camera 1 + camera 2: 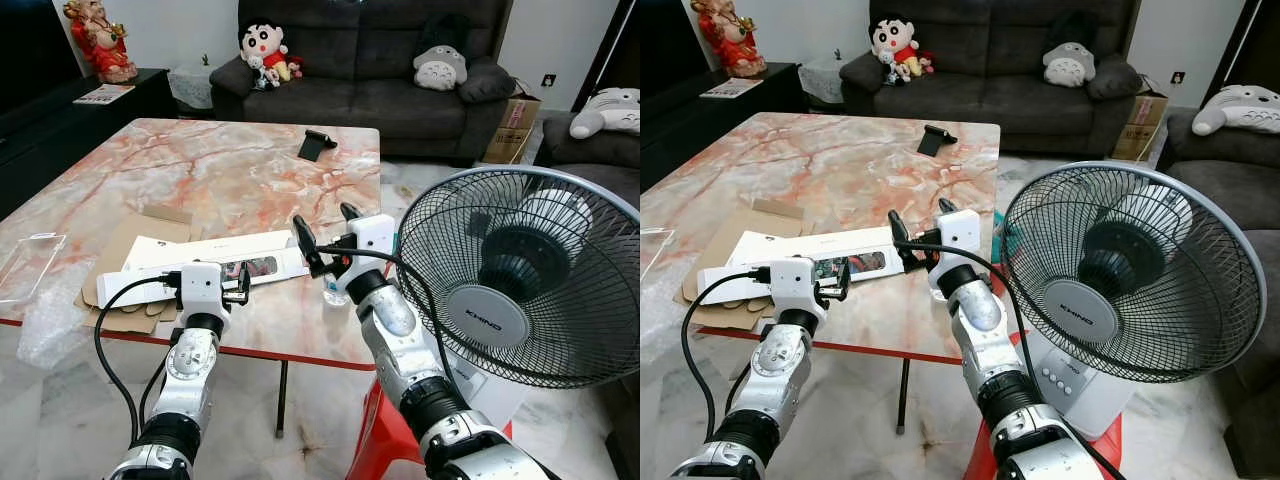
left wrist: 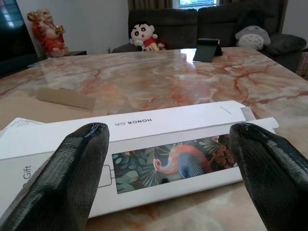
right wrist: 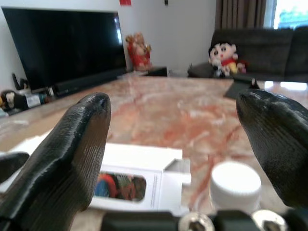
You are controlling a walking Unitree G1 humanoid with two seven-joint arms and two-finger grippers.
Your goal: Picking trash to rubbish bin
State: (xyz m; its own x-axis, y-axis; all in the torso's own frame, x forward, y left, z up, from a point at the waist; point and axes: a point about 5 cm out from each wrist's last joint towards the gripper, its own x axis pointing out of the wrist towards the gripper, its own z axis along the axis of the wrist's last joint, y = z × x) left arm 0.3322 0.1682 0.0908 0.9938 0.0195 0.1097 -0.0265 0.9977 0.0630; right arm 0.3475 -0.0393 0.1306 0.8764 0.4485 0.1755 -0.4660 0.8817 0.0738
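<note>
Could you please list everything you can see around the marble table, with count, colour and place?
Long white gift box with flamingo picture: one, near table edge.
Flat brown cardboard: one, under the box.
Small white-capped bottle: one, near edge, by right gripper.
Black phone stand: one, far side of table.
Pink marble table: one.
Grey electric fan: one, robot's right.
Dark sofa with plush toys: one, behind.
Left gripper: open, facing the box.
Right gripper: open, above bottle.

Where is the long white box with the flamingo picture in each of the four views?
Left eye: white gift box, near table edge, just ahead of the left gripper.
Right eye, lower left.
Left wrist, between the fingers.
Right wrist, low centre.
Shared landmark: cartoon boy plush on the sofa.
</note>
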